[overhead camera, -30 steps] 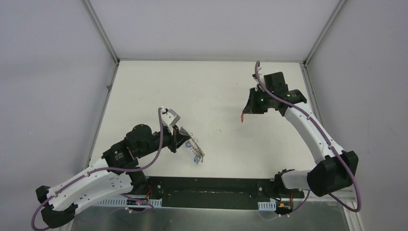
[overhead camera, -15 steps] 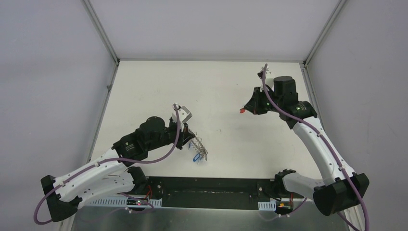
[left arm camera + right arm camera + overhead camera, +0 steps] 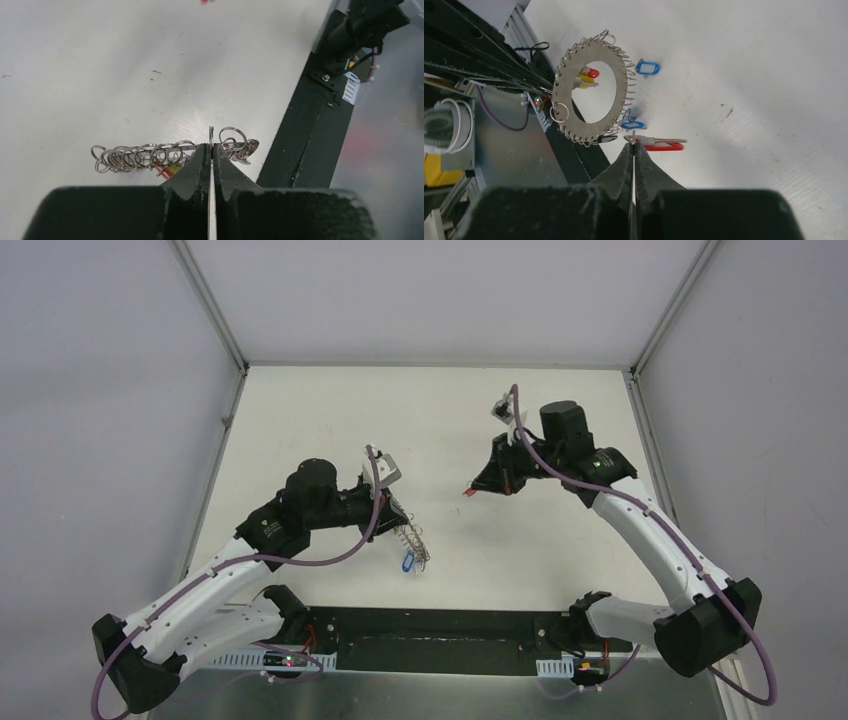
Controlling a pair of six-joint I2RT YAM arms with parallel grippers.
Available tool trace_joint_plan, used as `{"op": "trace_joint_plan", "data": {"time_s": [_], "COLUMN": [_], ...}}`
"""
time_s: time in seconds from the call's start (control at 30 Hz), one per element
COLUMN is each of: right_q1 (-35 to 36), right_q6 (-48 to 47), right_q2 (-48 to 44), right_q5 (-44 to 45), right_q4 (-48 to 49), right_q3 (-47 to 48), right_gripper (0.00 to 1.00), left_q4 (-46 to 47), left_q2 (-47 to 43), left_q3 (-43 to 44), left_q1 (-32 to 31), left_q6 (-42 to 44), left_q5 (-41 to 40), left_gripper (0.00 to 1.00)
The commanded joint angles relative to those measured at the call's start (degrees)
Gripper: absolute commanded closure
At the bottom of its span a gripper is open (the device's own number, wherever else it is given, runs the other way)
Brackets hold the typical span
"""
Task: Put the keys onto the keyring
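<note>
Keyring [image 3: 596, 52], stiff flat metal, likely weighty; left gripper [image 3: 211, 152] clamped on a small wire loop on its rim. Red-tagged key [image 3: 664, 146], light, probably slippery; right gripper [image 3: 633, 146] pinches its head end.

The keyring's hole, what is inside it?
Through the keyring hole you can see a red tag, a yellow tag and a bit of metal key. Where they hang is hidden by the ring's flat rim.
</note>
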Motion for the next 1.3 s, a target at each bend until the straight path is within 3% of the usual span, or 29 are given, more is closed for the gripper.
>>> {"op": "trace_joint_plan", "data": {"time_s": [0.0,0.53,1.27], "right_q1": [5.9,21.3,26.8], "right_q6": [-6.3,-7.9,-8.0], "right_q2": [1.1,5.1,6.4], "right_q5": [-2.2,2.5,0.8], "right_q4": [-0.8,2.1,1.9], "right_q3": [2.8,5.6,9.8], "right_gripper": [1.0,1.0,1.0], "left_q4": [5.3,6.9,7.1], "left_q2": [-1.5,-5.5,-5.1], "left_q3": [3.0,-0.1,-0.9], "left_q1": [0.3,0.3,0.3], "left_q6": [5.3,5.7,4.5], "left_q5": [8.6,13.3,11.9], "left_gripper": [1.0,1.0,1.0]}}
